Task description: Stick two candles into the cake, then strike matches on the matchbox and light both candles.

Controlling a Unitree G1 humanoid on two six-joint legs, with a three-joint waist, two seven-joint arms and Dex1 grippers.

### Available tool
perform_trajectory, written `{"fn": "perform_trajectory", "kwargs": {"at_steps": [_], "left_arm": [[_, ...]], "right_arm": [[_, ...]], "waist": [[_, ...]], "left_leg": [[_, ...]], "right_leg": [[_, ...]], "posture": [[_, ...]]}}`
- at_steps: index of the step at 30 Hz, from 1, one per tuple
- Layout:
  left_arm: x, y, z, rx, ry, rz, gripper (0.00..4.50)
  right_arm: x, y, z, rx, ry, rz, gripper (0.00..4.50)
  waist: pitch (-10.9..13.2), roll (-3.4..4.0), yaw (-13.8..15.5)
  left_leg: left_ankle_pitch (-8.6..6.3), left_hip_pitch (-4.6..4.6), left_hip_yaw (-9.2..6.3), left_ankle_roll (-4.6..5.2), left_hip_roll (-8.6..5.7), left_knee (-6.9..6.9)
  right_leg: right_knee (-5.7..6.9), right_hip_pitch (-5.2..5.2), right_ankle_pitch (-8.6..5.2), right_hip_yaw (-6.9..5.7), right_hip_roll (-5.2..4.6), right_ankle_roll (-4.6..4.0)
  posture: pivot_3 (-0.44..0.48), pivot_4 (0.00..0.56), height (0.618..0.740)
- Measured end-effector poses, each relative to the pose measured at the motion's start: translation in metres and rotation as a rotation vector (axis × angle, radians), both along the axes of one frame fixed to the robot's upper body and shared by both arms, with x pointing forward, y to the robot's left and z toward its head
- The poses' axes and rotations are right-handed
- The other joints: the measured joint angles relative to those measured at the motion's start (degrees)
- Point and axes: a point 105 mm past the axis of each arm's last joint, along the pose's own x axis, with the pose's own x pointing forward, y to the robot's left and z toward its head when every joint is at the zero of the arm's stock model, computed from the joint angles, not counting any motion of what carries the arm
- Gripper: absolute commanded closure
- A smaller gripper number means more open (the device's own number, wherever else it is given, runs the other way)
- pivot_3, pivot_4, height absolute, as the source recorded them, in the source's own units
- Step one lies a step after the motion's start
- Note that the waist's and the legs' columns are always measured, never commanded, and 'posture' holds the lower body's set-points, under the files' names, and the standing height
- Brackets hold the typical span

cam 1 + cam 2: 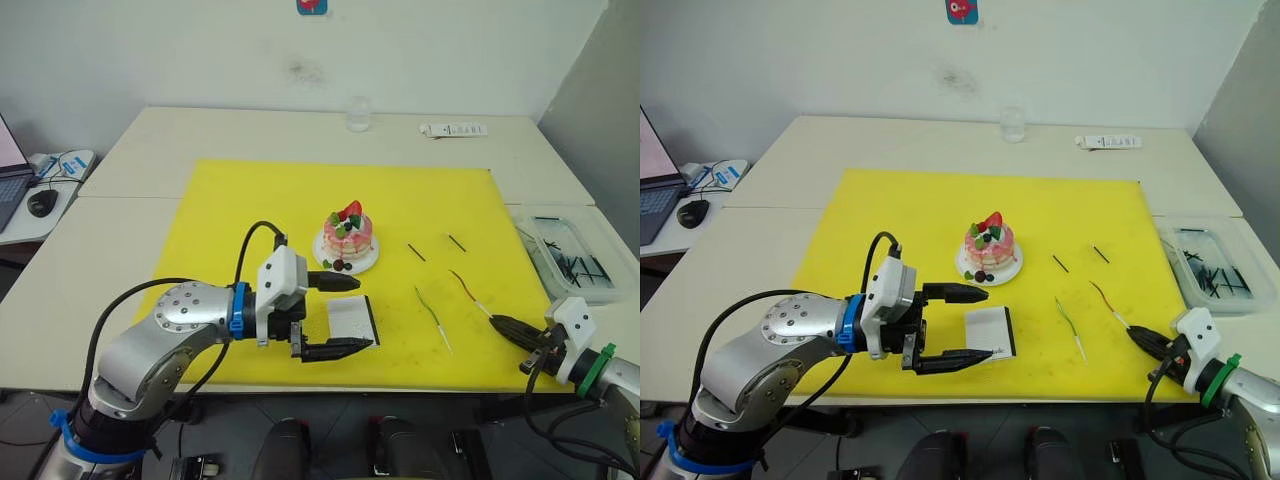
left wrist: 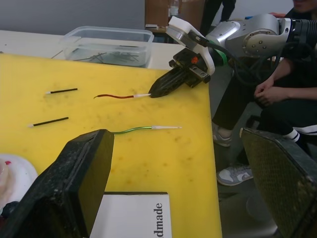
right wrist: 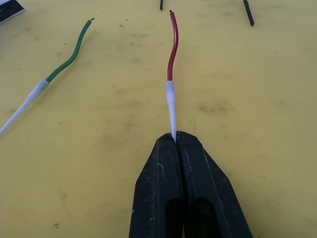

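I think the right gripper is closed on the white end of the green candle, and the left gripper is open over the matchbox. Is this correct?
Not quite. The right gripper is closed on the white end of the dark red candle, as the right wrist view shows; the green candle lies free on the mat beside it. The left gripper is indeed open over the matchbox.

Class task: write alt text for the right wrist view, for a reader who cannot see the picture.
The right gripper, jaws shut, pinches the white tip of the dark red candle, which lies on the yellow mat. The green candle lies apart beside it, and the ends of two dark matches show at the mat's far side.
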Motion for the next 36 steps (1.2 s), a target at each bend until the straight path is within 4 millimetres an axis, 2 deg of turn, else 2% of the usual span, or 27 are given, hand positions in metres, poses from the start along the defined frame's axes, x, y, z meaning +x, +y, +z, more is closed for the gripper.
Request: {"fn": "perform_trajectory", "kwargs": {"at_steps": [3,7,9,12,14,18,21,36], "left_arm": [[0.002,-0.004,0.001,-0.065,0.060,0.027,0.00],[0.011,-0.005,0.007,-0.206,0.217,0.094,0.00],[0.018,-0.005,0.010,-0.272,0.304,0.122,0.00],[0.032,-0.008,0.018,-0.380,0.403,0.182,0.00],[0.040,-0.012,0.020,-0.436,0.451,0.228,0.38],[0.052,-0.020,0.032,-0.551,0.515,0.285,1.53],[0.057,-0.026,0.036,-0.591,0.538,0.320,1.53],[0.064,-0.039,0.039,-0.693,0.587,0.359,1.53]], "right_arm": [[0.002,0.014,0.012,0.078,-0.039,-0.005,4.46],[0.016,0.045,0.057,0.135,-0.172,0.063,4.46],[0.023,0.067,0.079,0.169,-0.236,0.119,4.46],[0.028,0.098,0.101,0.188,-0.291,0.203,4.46],[0.030,0.111,0.110,0.190,-0.320,0.236,4.50],[0.034,0.125,0.117,0.221,-0.341,0.247,4.50],[0.034,0.135,0.121,0.226,-0.356,0.278,4.50],[0.032,0.149,0.127,0.240,-0.376,0.330,4.50]], "waist": [[0.0,0.00,0.0],[0.0,0.00,-0.2],[0.0,-0.03,-0.2],[0.0,-0.03,-0.2],[0.0,-0.04,0.0],[0.0,-0.06,0.1],[0.0,-0.06,0.0],[0.0,-0.06,-0.1]], "left_leg": [[0.00,-0.01,-0.01,0.00,0.02,0.00],[0.00,0.04,-0.04,0.00,0.03,0.03],[0.01,0.04,-0.13,0.01,0.01,0.03],[0.02,0.01,-0.17,0.01,0.00,0.04],[0.02,-0.01,-0.17,0.01,-0.03,0.04],[0.02,-0.14,-0.09,0.01,-0.06,0.03],[0.02,-0.13,-0.07,0.01,-0.07,0.02],[0.02,-0.09,-0.11,0.02,-0.07,0.03]], "right_leg": [[0.04,-0.02,0.02,0.00,0.00,0.03],[0.10,-0.01,0.03,0.01,0.01,0.05],[0.15,-0.01,0.03,-0.03,0.05,0.05],[0.19,-0.01,0.18,-0.03,0.08,0.29],[0.13,0.01,0.18,-0.02,0.08,0.31],[-0.06,0.00,0.19,0.05,0.06,0.34],[-0.07,0.00,0.19,0.06,0.06,0.35],[-0.01,0.00,0.23,0.04,0.15,0.28]], "posture": [[0.000,0.150,0.740],[0.000,0.150,0.740],[0.000,0.150,0.740],[0.000,0.150,0.740],[0.000,0.150,0.740],[0.000,0.150,0.740],[0.000,0.150,0.740],[0.000,0.150,0.740]]}}
